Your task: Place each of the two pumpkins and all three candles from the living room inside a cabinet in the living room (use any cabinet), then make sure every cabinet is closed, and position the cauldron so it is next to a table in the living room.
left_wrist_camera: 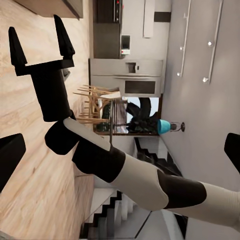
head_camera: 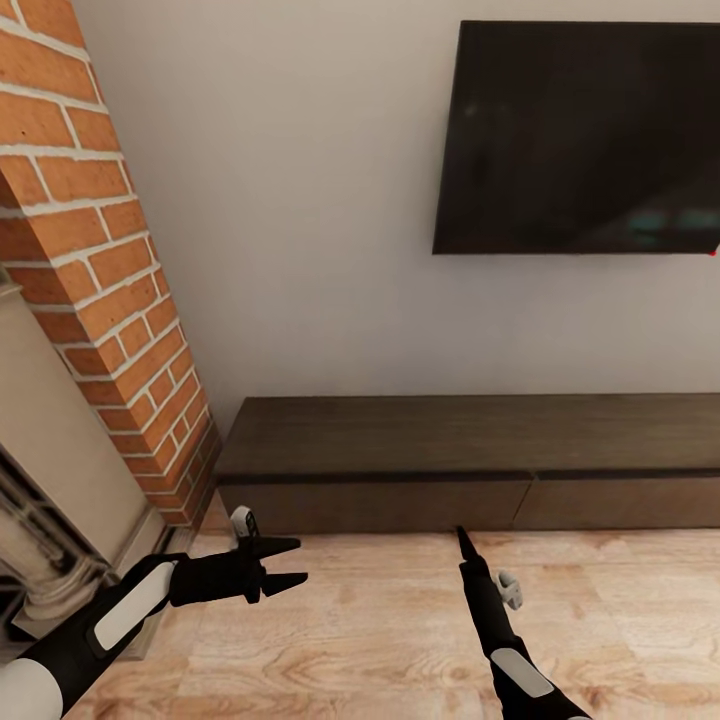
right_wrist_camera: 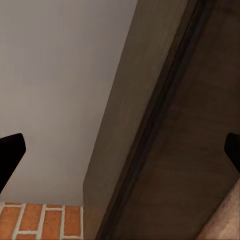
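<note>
Presently: cabinet [head_camera: 470,470], rigid, heavy wood, drawer fronts flush, handleless; purchase at top seam only. Left tool [head_camera: 285,563] spread, empty; right tool [head_camera: 462,535] open, empty.

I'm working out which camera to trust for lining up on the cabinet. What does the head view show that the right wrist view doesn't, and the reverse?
Head view alone: the TV on the wall, the wood floor, the left gripper with fingers spread, the right gripper edge-on, and the cabinet's closed drawer fronts. Right wrist view alone: a close look along the cabinet's end, framed by its own dark fingertips, set wide apart. Both share the cabinet, the grey wall and the brick column.
</note>
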